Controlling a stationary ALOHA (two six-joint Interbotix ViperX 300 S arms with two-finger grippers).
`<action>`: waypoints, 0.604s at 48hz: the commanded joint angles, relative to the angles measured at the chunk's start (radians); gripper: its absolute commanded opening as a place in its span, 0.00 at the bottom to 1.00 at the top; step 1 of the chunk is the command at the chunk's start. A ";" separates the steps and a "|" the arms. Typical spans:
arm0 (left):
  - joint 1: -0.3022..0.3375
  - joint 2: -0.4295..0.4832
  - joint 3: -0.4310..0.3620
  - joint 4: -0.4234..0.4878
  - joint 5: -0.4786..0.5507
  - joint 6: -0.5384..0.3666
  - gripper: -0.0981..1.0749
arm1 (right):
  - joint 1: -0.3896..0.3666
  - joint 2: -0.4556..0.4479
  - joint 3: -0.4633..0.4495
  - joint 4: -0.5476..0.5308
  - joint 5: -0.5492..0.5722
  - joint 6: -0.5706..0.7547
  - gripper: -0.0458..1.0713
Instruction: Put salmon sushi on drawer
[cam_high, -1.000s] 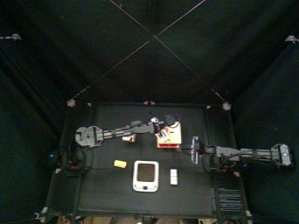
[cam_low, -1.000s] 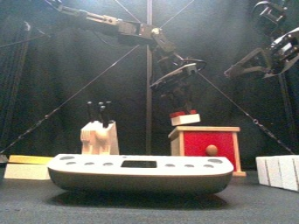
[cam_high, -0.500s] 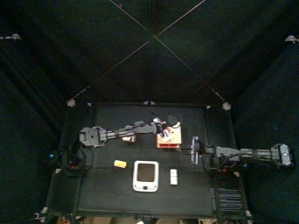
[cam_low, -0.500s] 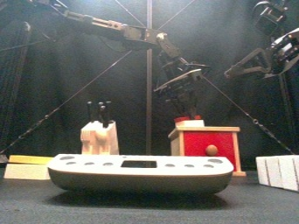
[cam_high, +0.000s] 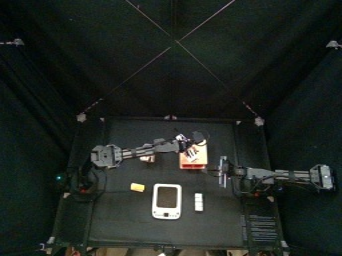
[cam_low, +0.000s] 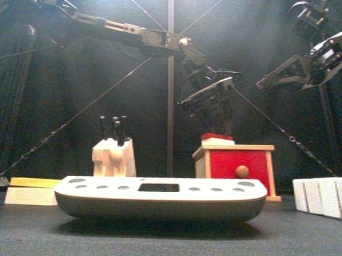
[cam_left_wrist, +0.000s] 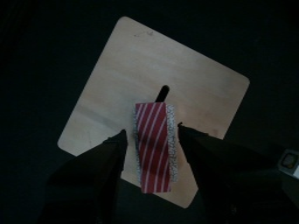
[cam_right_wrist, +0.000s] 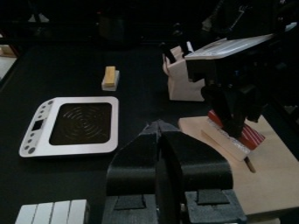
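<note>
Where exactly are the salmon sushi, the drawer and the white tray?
salmon sushi (cam_left_wrist: 155, 145): left wrist view, striped top.
drawer (cam_low: 235, 168): front view, red front face.
white tray (cam_high: 166, 200): top view, middle of its bare surface.

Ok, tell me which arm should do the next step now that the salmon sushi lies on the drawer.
Left. The left gripper hangs open right above the salmon sushi lying on the drawer, so it only needs to lift away. The right gripper rests shut, off to the side.

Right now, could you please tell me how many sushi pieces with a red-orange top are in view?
1: the white sushi piece with a red-orange top lies on the boxy white-and-red drawer, between the left gripper's open jaws. Others may be hidden.
</note>
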 joint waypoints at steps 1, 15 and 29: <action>0.002 -0.025 -0.031 0.005 -0.008 -0.002 0.81 | -0.003 0.006 -0.006 0.002 -0.005 -0.002 0.05; 0.002 -0.025 -0.028 0.006 -0.008 -0.006 0.81 | -0.002 0.006 -0.008 0.002 -0.005 0.000 0.05; -0.003 -0.049 0.002 0.018 -0.015 -0.011 0.81 | -0.003 0.006 -0.008 0.000 -0.005 0.000 0.05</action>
